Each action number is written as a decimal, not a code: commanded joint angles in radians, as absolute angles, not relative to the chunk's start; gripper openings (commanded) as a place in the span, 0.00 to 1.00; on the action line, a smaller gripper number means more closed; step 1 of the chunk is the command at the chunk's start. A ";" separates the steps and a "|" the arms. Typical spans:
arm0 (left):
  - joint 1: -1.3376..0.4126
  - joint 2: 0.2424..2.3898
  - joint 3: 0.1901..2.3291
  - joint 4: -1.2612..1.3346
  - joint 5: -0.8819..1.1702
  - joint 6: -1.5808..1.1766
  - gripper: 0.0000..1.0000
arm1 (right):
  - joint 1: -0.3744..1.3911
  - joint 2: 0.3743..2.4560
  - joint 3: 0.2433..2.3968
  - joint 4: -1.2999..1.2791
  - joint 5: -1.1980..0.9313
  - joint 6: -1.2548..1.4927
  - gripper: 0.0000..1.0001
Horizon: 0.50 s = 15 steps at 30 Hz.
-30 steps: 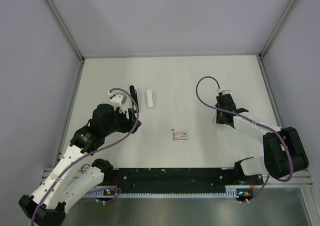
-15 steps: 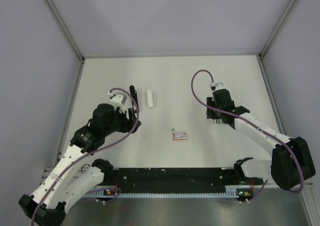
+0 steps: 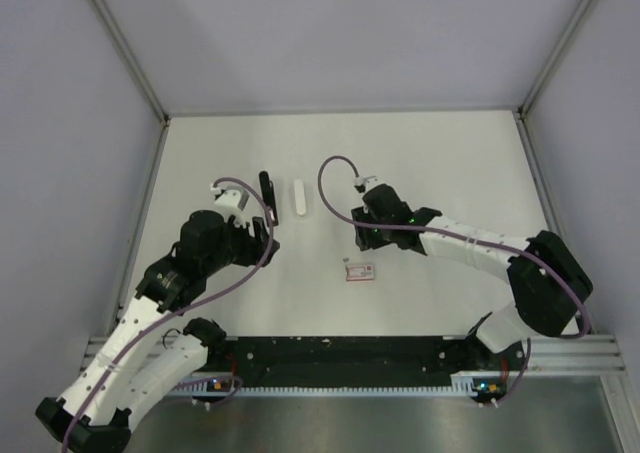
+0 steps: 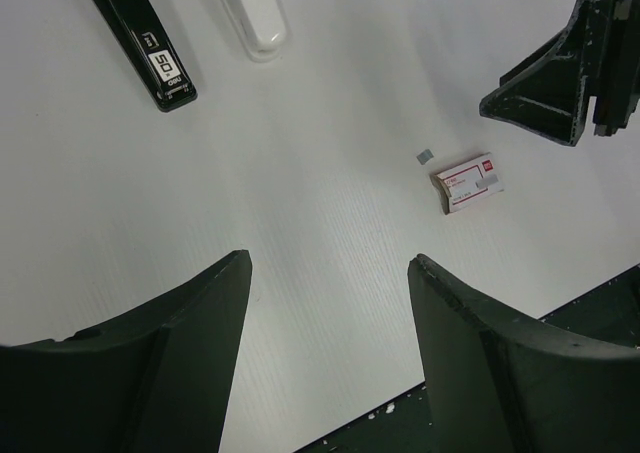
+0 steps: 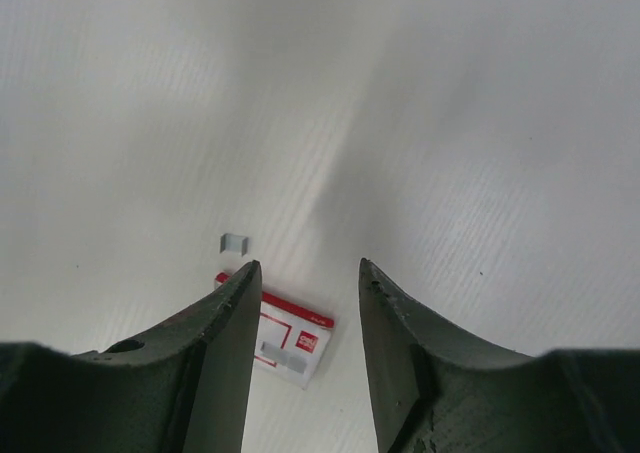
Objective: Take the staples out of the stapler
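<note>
The stapler lies at the back left: a black bar (image 3: 265, 187) (image 4: 140, 43), beside a separate white bar (image 3: 299, 197) (image 4: 255, 13). The staples (image 5: 233, 242) are a tiny silvery-grey piece on the table, just left of a small red-and-white box (image 5: 285, 333); they also show in the left wrist view (image 4: 425, 155) and in the top view (image 3: 346, 262). My right gripper (image 5: 308, 265) (image 3: 363, 237) is open and empty, hovering just behind the box. My left gripper (image 4: 330, 263) (image 3: 263, 233) is open and empty, in front of the black bar.
The red-and-white box (image 3: 360, 270) (image 4: 468, 183) lies mid-table near the front. A metal frame rail (image 3: 130, 63) and grey walls bound the table. The black base rail (image 3: 340, 353) runs along the near edge. The right gripper's fingers (image 4: 545, 88) show in the left wrist view.
My right arm has swung left across the table, from the right side to just behind the box. The left arm has barely moved. The left gripper stays open; the right one is opening wider.
</note>
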<state>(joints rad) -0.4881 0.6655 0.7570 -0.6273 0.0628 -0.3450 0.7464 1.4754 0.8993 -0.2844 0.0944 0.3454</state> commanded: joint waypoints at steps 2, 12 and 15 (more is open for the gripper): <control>-0.488 0.652 0.753 -0.581 0.060 -0.339 0.70 | 0.819 1.542 0.983 -0.261 0.104 0.436 0.44; -0.488 0.640 0.753 -0.581 0.064 -0.339 0.70 | 0.925 1.646 1.028 -0.285 0.169 0.506 0.46; -0.486 0.635 0.750 -0.583 0.067 -0.337 0.70 | 0.942 1.666 1.032 -0.301 0.190 0.520 0.47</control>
<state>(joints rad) -0.4881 0.6521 0.7570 -0.6277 0.0631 -0.3450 0.9165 1.6402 0.9840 -0.2859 0.1390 0.4782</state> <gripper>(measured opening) 0.700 0.466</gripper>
